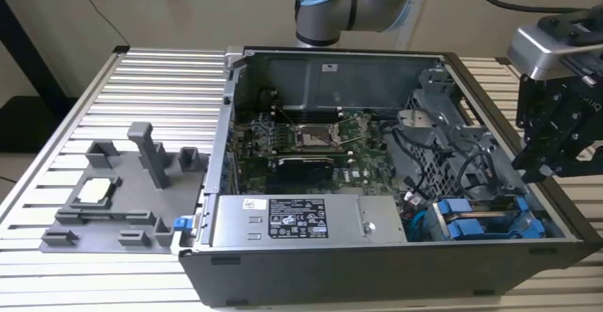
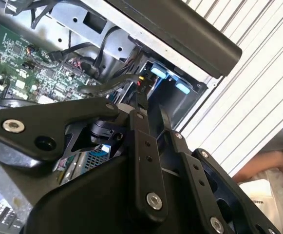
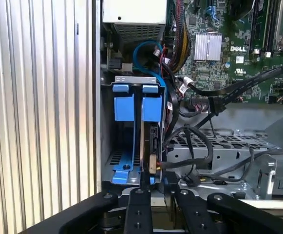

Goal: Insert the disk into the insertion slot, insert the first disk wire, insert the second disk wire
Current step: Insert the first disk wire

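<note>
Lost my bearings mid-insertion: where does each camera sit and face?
Exterior view: off-arm, above the open computer case, looking down into it; arm and gripper show.
First wrist view: on the wrist, facing the blue drive carriers past the gripper.
Second wrist view: on the wrist, facing the motherboard over the gripper.
All three share the carriers.

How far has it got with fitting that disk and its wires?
The disk in its blue frame already looks seated in the bay of the computer case. The gripper hangs right at that bay; whether it holds anything, I cannot tell. A black cable runs to the disk's end by the fingertips, so plugging in the wires seems under way.
</note>
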Robot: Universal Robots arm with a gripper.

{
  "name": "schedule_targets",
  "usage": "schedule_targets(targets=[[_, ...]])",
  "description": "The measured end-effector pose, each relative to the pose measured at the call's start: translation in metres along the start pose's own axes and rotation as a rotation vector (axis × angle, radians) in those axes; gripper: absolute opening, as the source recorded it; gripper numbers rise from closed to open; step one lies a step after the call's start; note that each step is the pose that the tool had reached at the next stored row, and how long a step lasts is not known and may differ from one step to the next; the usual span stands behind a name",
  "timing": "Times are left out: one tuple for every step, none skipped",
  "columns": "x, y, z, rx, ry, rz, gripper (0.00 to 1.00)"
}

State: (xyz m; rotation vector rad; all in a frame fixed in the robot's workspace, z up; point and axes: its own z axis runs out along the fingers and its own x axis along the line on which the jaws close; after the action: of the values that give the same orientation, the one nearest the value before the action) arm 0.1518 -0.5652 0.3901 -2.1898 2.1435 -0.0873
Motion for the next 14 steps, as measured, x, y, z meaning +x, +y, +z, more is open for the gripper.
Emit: schedule_targets(targets=[[-0.0001,0.0000,-0.0002,0.0004,-0.0160,0.001,0.27],[0.0000,0.0000,0.0000,0.0008,-0.0351,0.003,0.27],[-0.0001,0.0001,0.0000,0.0012,-0.0530,0.005,0.27],[-0.0001,0.0002,-0.0001,0.0016,-0.0710,0.007,0.27],[0.0000,0.0004,0.0000,0.0020,-0.0890,0.008,0.27],[0.0000,0.0006,-0.0001,0.0022,-0.1063,0.010,0.27],[-0.0001,0.0007,-0.0001,0.0018,-0.1224,0.012,0.27],[-0.0001,0.0008,-0.0001,0.0008,-0.1397,0.013,0.27],[0.0000,0.0010,-0.0001,-0.0010,-0.1558,0.015,0.27],[-0.0001,0.0013,-0.0001,-0.0044,-0.1688,0.017,0.27],[-0.0001,0.0015,-0.0002,-0.0127,-0.1715,0.018,0.27],[-0.0002,0.0016,-0.0003,-0.0255,-0.1714,0.019,0.27],[-0.0005,0.0017,-0.0002,-0.0403,-0.1718,0.021,0.27],[-0.0009,0.0017,0.0000,-0.0509,-0.1722,0.022,0.27]])
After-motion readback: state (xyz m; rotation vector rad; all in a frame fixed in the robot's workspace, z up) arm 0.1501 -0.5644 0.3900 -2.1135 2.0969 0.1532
